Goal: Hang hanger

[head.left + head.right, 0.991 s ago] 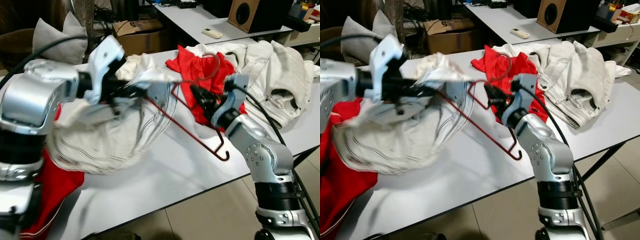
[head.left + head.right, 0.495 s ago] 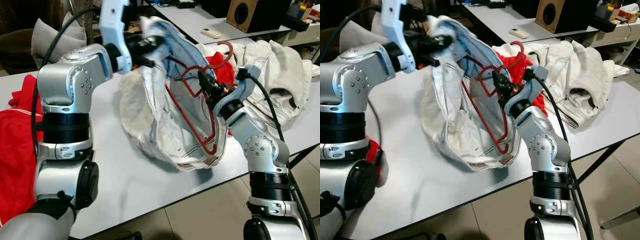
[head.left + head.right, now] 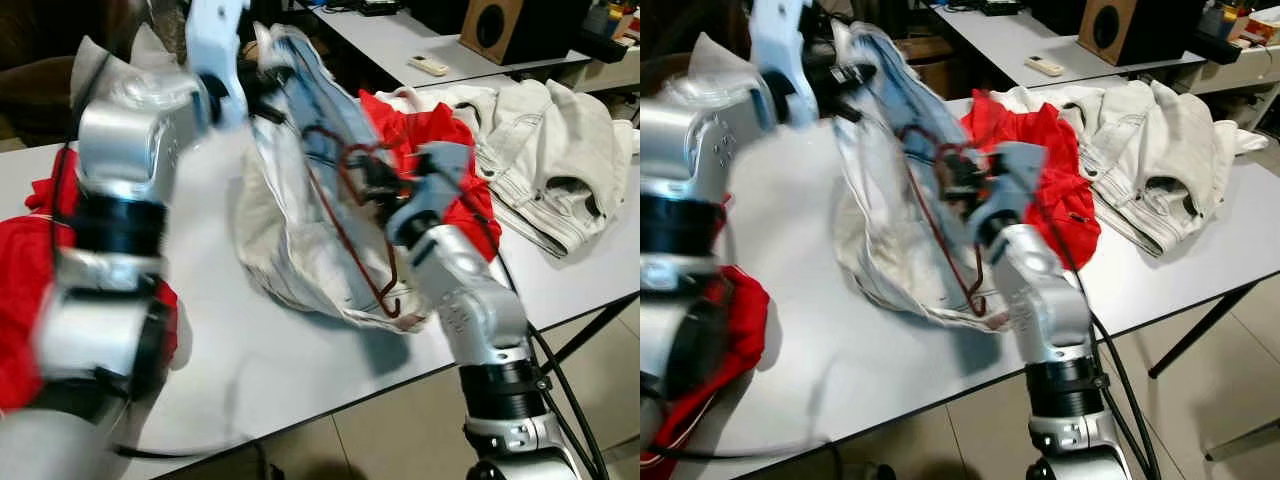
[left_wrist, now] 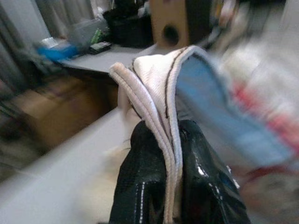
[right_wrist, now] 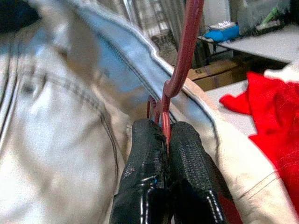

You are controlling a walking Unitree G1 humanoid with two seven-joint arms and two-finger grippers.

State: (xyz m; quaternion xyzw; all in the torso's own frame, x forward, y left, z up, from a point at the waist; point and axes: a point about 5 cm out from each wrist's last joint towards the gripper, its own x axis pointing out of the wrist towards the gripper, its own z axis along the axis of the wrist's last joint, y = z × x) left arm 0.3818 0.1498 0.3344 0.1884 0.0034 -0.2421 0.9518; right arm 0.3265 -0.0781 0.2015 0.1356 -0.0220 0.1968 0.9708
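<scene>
Red wire hanger (image 3: 352,225) sits half inside our white denim garment (image 3: 290,240), pinched tight by our right gripper (image 5: 166,140); left gripper (image 4: 174,140) is clamped on the garment's hem, lifting it above the white table (image 3: 300,370).

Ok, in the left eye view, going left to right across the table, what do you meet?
Red cloth → white garment held up by the left gripper → red hanger in the right gripper → red garment → white jacket.
</scene>
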